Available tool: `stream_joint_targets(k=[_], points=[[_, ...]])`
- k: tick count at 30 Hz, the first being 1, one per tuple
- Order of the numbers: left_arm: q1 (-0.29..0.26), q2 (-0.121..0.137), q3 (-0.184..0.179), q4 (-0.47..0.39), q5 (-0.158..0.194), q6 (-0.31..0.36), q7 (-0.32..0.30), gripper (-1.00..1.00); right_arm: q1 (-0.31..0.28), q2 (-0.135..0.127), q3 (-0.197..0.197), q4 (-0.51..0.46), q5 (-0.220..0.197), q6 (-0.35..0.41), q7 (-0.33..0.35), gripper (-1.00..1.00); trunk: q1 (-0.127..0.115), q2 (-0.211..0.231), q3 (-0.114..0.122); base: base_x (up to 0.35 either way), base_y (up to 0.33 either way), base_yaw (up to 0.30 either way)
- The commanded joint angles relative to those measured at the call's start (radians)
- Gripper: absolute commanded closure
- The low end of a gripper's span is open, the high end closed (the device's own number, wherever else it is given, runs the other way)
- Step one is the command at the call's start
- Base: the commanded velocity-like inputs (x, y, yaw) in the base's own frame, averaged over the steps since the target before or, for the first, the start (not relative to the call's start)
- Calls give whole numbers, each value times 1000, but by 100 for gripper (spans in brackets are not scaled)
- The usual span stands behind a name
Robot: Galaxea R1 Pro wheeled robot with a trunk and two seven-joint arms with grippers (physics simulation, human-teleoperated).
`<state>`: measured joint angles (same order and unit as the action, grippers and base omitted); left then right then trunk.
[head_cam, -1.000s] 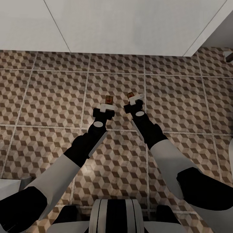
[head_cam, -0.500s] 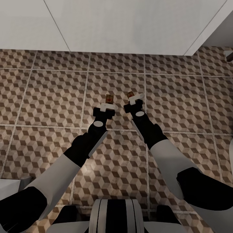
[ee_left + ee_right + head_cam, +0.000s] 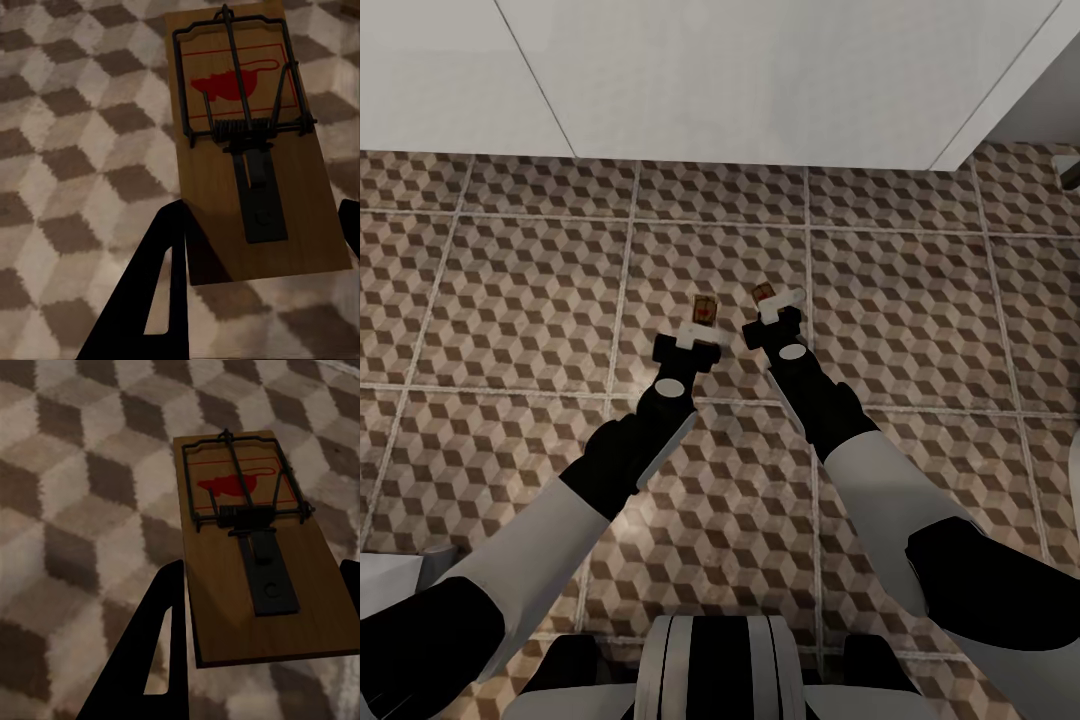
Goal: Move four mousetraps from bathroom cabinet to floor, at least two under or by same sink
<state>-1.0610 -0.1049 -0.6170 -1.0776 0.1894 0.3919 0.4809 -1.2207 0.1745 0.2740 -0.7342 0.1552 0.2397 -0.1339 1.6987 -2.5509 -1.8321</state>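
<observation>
Two mousetraps are held in my grippers above the cube-patterned bathroom floor [image 3: 510, 300], in front of a white vanity front [image 3: 760, 80]. The left mousetrap [image 3: 705, 308] [image 3: 251, 142] is a brown wooden plate with a wire bar and a red mouse print. My left gripper [image 3: 685, 345] [image 3: 259, 255] is closed on it, with only the trap's near end between the fingers. The right mousetrap [image 3: 763, 293] [image 3: 255, 555] is held above the tile between the fingers of my right gripper [image 3: 780, 305] [image 3: 259, 622]. The cabinet is out of view.
The vanity's white panels run across the far side, with a corner at the right [image 3: 950, 160]. A white object [image 3: 390, 580] shows at the near left and another white edge [image 3: 1074, 470] at the right. Tiled floor stretches to both sides of the arms.
My left gripper still holds its mousetrap and has drawn back a little toward me; the trap moves along with it. The right arm and its trap have not moved.
</observation>
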Motion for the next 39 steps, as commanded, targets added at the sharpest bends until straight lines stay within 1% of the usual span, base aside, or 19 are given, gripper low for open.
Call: stream_joint_targets(k=[1,4,12,19,26,31,35,37,39], points=[[-1,1,-9,-1,8,4,10,100,0,0,2,-1,9,8,-4,100,0,0,-1,0,0,0],[1,2,-24,-1,7,4,11,100,0,0,2,-1,9,8,-4,100,0,0,-1,0,0,0],[1,2,-31,-5,6,4,12,100,0,0,2,-1,9,7,-4,100,0,0,-1,76,0,0],[1,2,-32,-6,5,4,13,100,0,0,2,-1,10,6,-4,100,0,0,-1,293,0,0],[1,3,-32,-8,5,4,13,100,0,0,2,-1,10,-13,-4,100,0,0,-1,328,34,0],[1,13,-32,-9,5,3,14,100,0,0,2,1,9,-21,-4,100,0,0,-1,122,25,0],[1,17,-31,-9,5,0,13,100,0,0,2,1,8,-38,-3,100,0,0,-1,23,5,0],[1,23,-31,-9,5,-1,14,100,0,0,2,2,8,-45,-3,100,0,0,-1,7,1,0],[1,39,-30,-10,6,-2,14,100,0,0,2,2,8,-54,-2,100,0,0,-1,3,1,0]])
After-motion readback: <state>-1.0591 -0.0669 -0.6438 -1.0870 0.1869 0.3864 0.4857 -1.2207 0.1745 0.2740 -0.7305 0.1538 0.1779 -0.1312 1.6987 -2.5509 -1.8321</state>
